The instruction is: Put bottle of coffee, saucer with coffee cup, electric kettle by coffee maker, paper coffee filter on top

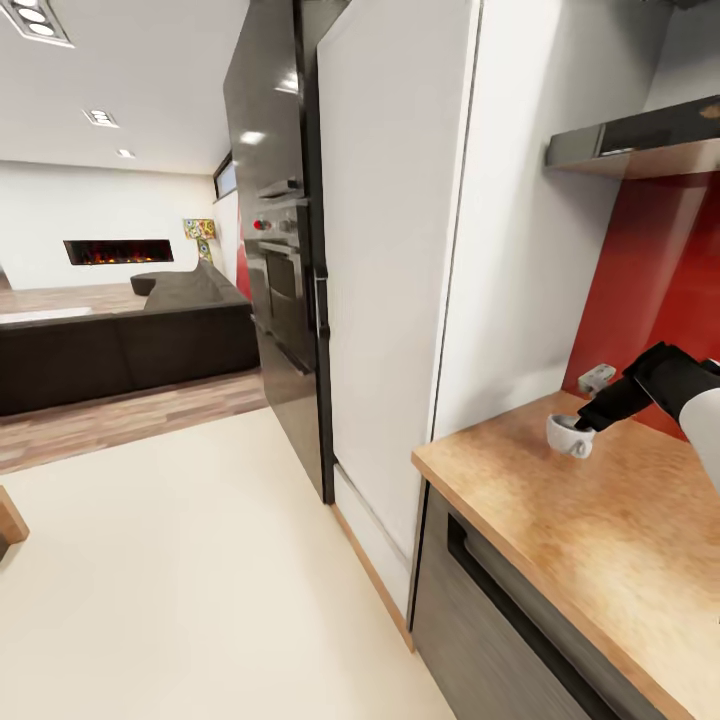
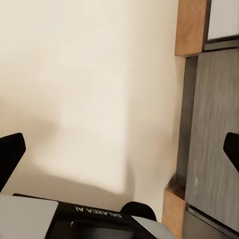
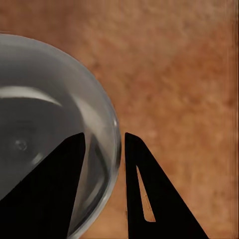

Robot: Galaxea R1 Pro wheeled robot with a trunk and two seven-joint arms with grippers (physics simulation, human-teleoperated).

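Note:
My right gripper (image 1: 583, 422) is shut on the rim of the white coffee cup (image 1: 567, 436), low over the back-left part of the light-wood countertop (image 1: 560, 540). In the right wrist view one black finger (image 3: 50, 194) is inside the coffee cup (image 3: 45, 114) and the other finger (image 3: 149, 199) is outside its wall, with the wooden countertop (image 3: 184, 74) just below. I cannot tell whether the cup touches the wood. My left gripper (image 2: 122, 144) is open, its fingertips far apart over the cream floor (image 2: 89, 89).
A tall white cabinet (image 1: 400, 250) and a black oven column (image 1: 280, 270) stand left of the counter. Behind the counter are the red backsplash (image 1: 660, 270), a hood (image 1: 640, 140) above and a small grey fitting (image 1: 597, 378). Grey cabinet fronts (image 1: 500, 620) sit below. A dark sofa (image 1: 120, 345) lies beyond the floor.

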